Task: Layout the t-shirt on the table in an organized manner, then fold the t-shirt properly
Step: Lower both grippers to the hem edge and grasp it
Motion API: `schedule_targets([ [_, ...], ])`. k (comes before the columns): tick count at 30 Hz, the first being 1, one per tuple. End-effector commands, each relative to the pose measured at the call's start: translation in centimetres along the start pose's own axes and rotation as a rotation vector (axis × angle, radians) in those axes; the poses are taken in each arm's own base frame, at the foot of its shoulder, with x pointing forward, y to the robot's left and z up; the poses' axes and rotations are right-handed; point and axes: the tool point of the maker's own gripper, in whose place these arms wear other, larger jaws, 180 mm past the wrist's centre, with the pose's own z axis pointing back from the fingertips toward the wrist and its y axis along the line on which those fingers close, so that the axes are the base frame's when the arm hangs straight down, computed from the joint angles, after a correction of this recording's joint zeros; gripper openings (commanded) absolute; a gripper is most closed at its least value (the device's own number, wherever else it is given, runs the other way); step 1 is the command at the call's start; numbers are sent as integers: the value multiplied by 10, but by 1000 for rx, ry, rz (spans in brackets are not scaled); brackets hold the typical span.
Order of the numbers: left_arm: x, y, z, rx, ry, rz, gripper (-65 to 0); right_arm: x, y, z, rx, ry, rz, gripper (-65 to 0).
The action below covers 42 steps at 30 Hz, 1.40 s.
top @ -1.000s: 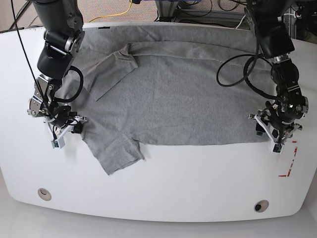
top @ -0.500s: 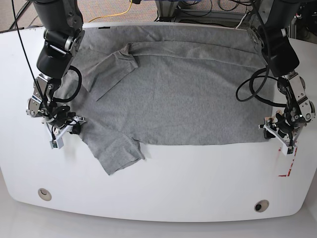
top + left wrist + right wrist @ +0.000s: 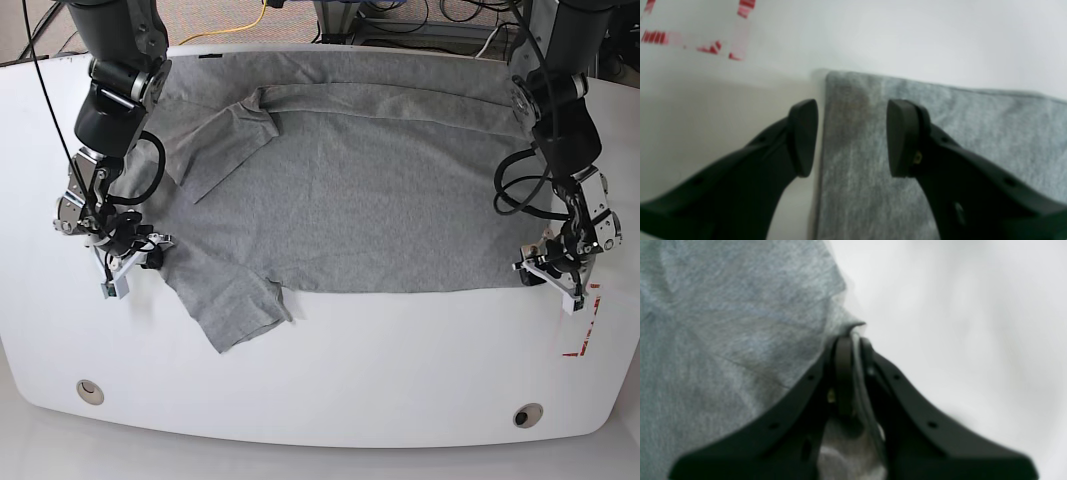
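**Garment spread on tabletop, left arm at a hem corner, right arm at the shoulder end**

T-shirt [image 3: 360, 200] of heather-grey jersey lies flat across the white table [image 3: 400, 370], its body reaching almost from one side of the tabletop to the other. In the base view a side edge of the body runs straight along the near side, one short sleeve [image 3: 240, 310] spreads flat toward the near-left, and the other sleeve [image 3: 235, 140] is folded in over the chest near the far-left. A doubled band of fabric runs along the far edge of the garment.

Right gripper [image 3: 851, 336], at the left of the base view, has its jaws pressed together on a thin edge of the t-shirt; the right wrist view shows the cloth pinched between the dark pads and rising to a small peak above them, with bare table beside it.

Left gripper [image 3: 851, 136], at the right of the base view, stands with its jaws well apart, straddling the near-right corner of the hem. In the left wrist view one fingertip [image 3: 803, 136] sits over bare table just beside the cloth edge, the other over the fabric; nothing is held. Red tape marks [image 3: 583, 340] lie on the table just beyond this corner. Two round grommets [image 3: 90, 390] sit near the front edge.
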Motion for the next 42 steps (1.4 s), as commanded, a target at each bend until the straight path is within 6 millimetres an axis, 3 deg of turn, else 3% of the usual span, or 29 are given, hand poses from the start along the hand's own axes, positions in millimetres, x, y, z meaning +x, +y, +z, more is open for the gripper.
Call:
schedule_targets([
  [1, 21, 9, 0, 17, -61, 12, -336, 30, -7, 9, -13, -75, 15, -614],
  [16, 18, 21, -2, 59, -62, 32, -336, 30, -7, 9, -13, -78, 15, -614],
  [28, 10, -10, -13, 10, -26, -43, -336, 30, -4, 7, -6, -78, 12, -614],
  [36, 12, -15, -14, 2, -32, -43, -349, 30, -2, 6, -3, -78, 11, -614],
  [38, 13, -16, -14, 2, -34, -43, -381, 29, -2, 6, -3, -76, 10, -614],
  [42, 13, -16, -14, 1, -35, -44, -511, 29, -2, 6, -3, -76, 10, -614],
])
